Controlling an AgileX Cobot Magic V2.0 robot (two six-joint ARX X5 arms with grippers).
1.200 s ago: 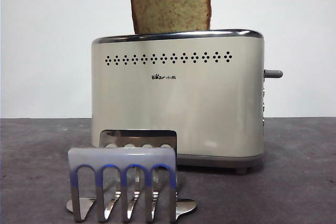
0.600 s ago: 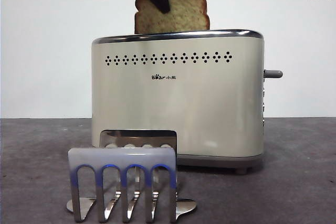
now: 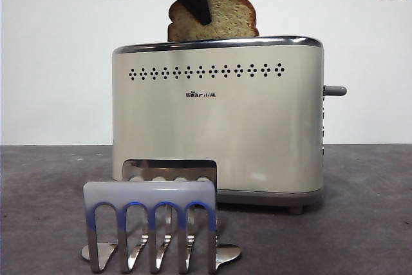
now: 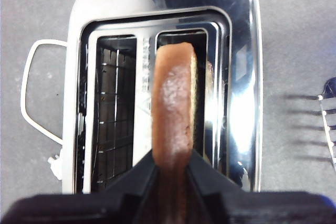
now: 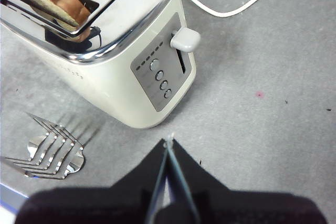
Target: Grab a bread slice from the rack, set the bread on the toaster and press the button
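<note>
Bread going into toaster slot, lower than a second ago.
Slice of bread point(image 3: 222, 20) pinched by left gripper point(image 4: 172, 167), half sunk in toaster point(image 3: 219, 127); release next. Right gripper point(image 5: 169, 142), jaws together, waits near button point(image 5: 185, 39).

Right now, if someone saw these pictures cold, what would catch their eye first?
The slice of bread stands out first: it sticks up half-sunk in one slot of the toaster, pinched at its top by the left hand. Next comes the shiny rack, standing with no bread in it on the table in front of the toaster. The right hand is shut and hangs above the table off the toaster's narrow end, where the button sticks out.
</note>
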